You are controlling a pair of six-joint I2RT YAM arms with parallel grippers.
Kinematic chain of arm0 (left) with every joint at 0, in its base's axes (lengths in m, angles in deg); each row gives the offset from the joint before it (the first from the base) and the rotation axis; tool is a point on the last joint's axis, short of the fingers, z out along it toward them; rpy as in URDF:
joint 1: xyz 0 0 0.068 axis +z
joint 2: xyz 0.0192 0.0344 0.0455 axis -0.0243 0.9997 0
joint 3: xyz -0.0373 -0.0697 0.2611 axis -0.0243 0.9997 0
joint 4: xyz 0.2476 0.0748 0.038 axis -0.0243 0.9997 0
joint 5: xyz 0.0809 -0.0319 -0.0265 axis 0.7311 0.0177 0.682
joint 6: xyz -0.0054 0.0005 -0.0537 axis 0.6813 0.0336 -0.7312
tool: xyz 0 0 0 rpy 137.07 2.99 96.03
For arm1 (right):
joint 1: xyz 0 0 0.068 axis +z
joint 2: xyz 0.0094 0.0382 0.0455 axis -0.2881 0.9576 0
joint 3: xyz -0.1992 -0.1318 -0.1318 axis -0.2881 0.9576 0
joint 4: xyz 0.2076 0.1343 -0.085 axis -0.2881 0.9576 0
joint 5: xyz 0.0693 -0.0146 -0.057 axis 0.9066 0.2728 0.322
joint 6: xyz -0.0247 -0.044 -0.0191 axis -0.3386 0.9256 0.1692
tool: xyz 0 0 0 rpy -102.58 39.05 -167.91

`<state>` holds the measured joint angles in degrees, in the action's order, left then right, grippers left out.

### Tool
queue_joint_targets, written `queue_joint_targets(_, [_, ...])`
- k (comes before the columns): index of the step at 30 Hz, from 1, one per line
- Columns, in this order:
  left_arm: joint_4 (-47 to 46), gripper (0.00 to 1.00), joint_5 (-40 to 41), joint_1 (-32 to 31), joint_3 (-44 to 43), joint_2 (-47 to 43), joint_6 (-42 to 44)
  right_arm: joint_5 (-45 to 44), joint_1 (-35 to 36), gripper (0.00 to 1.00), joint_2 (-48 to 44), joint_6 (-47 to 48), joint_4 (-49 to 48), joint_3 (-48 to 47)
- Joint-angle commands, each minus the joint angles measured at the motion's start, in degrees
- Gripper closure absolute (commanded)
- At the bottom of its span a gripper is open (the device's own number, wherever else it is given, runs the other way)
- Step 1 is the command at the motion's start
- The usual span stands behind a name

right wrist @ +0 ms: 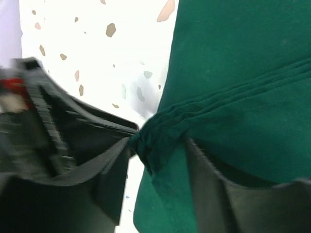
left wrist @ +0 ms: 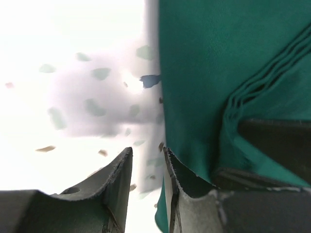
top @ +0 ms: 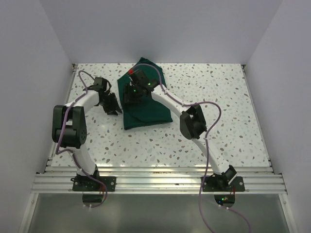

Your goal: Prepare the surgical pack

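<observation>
The folded green surgical pack (top: pixel 141 116) lies at the middle rear of the speckled bench (top: pixel 218 87). The right hand (right wrist: pixel 158 167) stands open astride a bunched fold at its left part. The left hand (left wrist: pixel 148 182), just parted and empty, sits at the pack's left edge.

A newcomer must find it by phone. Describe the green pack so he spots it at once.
Start at the speckled white table boxed in by plain pale walls. On its far half, near the middle, the right arm reaches over a dark green cloth bundle, folded into a rough rectangle. It is the only cloth and the only green thing there.
</observation>
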<state>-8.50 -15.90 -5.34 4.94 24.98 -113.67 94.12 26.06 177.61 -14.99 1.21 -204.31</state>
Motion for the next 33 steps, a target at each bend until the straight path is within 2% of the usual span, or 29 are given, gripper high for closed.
queue_joint_targets(1, [2.10, 0.64, 0.16, 1.57, -1.99, -5.95, 2.29, 1.58, -2.11, 0.44, -6.05, 1.82, 0.74, -2.28])
queue_joint_targets(4, [2.72, 0.65, -2.47, 1.57, -4.54, -7.35, 2.56, 4.38, -5.79, 0.38, -10.53, 3.66, 1.88, 0.26])
queue_joint_targets(6, [2.89, 0.67, -3.53, 1.57, -6.03, -7.62, 1.86, 5.71, -7.64, 0.38, -13.78, 4.37, 2.76, 1.94])
queue_joint_targets(8, [1.66, 0.71, -5.98, 1.57, -7.17, -7.97, 1.33, 9.04, -10.53, 0.41, -15.98, 4.98, 3.03, 6.15])
queue_joint_targets(10, [-0.44, 0.79, -8.19, 1.57, -7.44, -7.97, 0.10, 14.90, -13.08, 0.46, -18.18, 6.38, 3.12, 10.70])
queue_joint_targets(11, [-2.28, 0.83, -10.37, 1.57, -7.44, -7.89, -0.77, 17.46, -13.53, 0.59, -19.24, 7.18, 2.68, 13.95])
queue_joint_targets(12, [-3.16, 0.85, -11.53, 1.57, -7.36, -7.62, -1.22, 19.66, -13.89, 0.67, -19.25, 7.79, 2.16, 13.99])
queue_joint_targets(13, [-4.13, 0.86, -12.84, 1.49, -7.18, -7.01, -1.65, 24.30, -14.15, 0.75, -20.03, 8.15, 1.28, 17.90])
queue_joint_targets(14, [-5.18, 0.88, -15.64, 1.48, -6.48, -6.57, -2.18, 26.17, -14.15, 0.86, -20.47, 7.98, -0.99, 19.77])
queue_joint_targets(17, [-8.61, 0.89, -19.69, 1.31, -4.73, -4.72, -4.38, 32.75, -13.81, 1.00, -21.62, 4.64, -7.92, 27.85])
queue_joint_targets(19, [-10.64, 0.89, -20.50, 1.13, -3.93, -3.59, -5.61, 34.45, -13.28, 1.00, -21.97, 3.41, -10.76, 31.90])
queue_joint_targets(23, [-11.87, 0.90, -20.94, 0.96, -2.79, -1.39, -5.79, 36.91, -11.08, 1.00, -20.92, 3.85, -12.43, 33.93])
queue_joint_targets(27, [-9.95, 0.90, -18.49, 1.04, -2.26, 0.46, -4.39, 38.06, -10.90, 1.00, -20.92, -0.37, -18.85, 40.17])
queue_joint_targets(33, [-7.31, 0.91, -14.53, 1.22, -0.06, 1.69, -1.84, 37.88, -10.73, 1.00, -20.56, 2.52, -16.14, 44.48])
